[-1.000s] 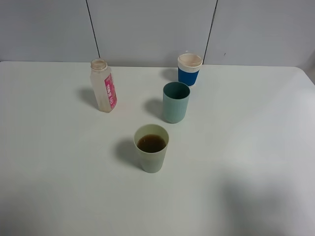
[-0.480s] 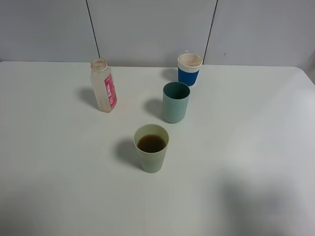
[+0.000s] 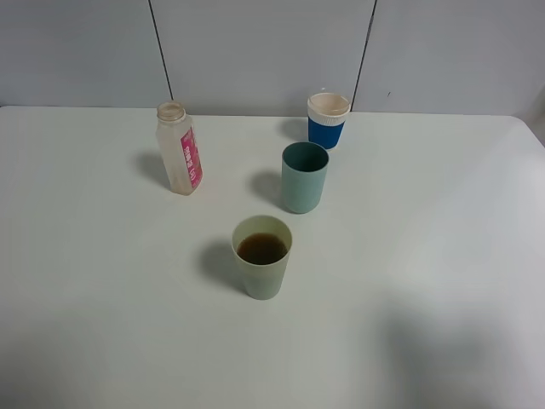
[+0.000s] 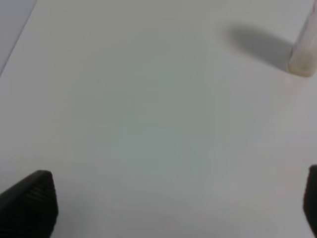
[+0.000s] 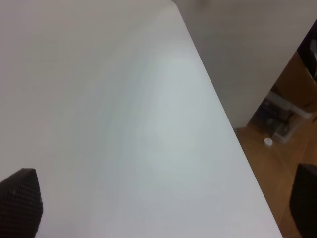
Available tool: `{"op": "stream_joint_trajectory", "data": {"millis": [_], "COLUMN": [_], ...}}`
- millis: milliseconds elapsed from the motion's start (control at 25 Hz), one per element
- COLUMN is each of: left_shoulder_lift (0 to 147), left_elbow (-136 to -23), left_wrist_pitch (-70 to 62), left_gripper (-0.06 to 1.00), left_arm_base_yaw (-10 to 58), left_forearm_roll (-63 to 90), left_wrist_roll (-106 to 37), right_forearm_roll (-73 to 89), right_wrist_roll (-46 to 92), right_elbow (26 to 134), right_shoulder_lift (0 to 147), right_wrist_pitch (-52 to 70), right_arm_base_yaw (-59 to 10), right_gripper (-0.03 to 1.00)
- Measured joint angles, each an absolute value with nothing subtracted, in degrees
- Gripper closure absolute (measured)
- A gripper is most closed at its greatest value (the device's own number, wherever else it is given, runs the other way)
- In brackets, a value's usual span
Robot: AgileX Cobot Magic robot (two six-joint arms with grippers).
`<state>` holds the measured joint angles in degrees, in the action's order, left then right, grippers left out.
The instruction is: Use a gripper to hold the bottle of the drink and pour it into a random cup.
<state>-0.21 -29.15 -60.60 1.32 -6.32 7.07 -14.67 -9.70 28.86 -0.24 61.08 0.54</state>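
The left gripper [image 4: 178, 208] shows in its wrist view only as two dark ribbed fingertips [image 4: 29, 203] at opposite edges of the picture, spread wide with nothing between them but bare white table [image 4: 148, 124]. At the far corner of that view the base of the bottle [image 4: 303, 49] stands on the table beside its own shadow, well apart from the fingers.

The right gripper [image 5: 166, 206] is likewise spread wide and holds nothing (one ribbed fingertip [image 5: 20, 201] at one edge, the other dark tip at the opposite edge). It hangs over the table's edge, with wooden floor [image 5: 277, 148] showing beyond.

Neither arm appears in the exterior high view. There the bottle [image 3: 179, 149] stands upright at the back left of the table [image 3: 85, 298], capless, its pink label facing right, and looks nearly empty. The pale yellow-green cup [image 3: 262, 256] stands nearest the camera, around the middle, with the dark brown drink [image 3: 261, 248] inside it. Behind it and a little to the right stands a teal tumbler [image 3: 304, 177], and behind that, near the wall, a blue cup [image 3: 328, 120] with a cream rim. All four stand apart, none touching.
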Motion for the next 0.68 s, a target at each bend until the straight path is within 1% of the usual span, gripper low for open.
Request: {"op": "stream_joint_trajectory", "data": {"millis": [680], "left_shoulder_lift": [-0.2], "left_elbow": [-29.2], "left_wrist_pitch": [-60.6], "left_gripper": [-0.04], "left_arm_base_yaw": [1.3], "left_forearm_roll": [-6.3], "left_wrist_roll": [7.0], "right_forearm_roll": [-14.7], "right_wrist_roll": [-9.7], "right_elbow": [28.9], "right_shoulder_lift": [-0.2], "right_wrist_pitch": [61.1], "right_arm_base_yaw": [0.5], "right_gripper": [-0.03]}}
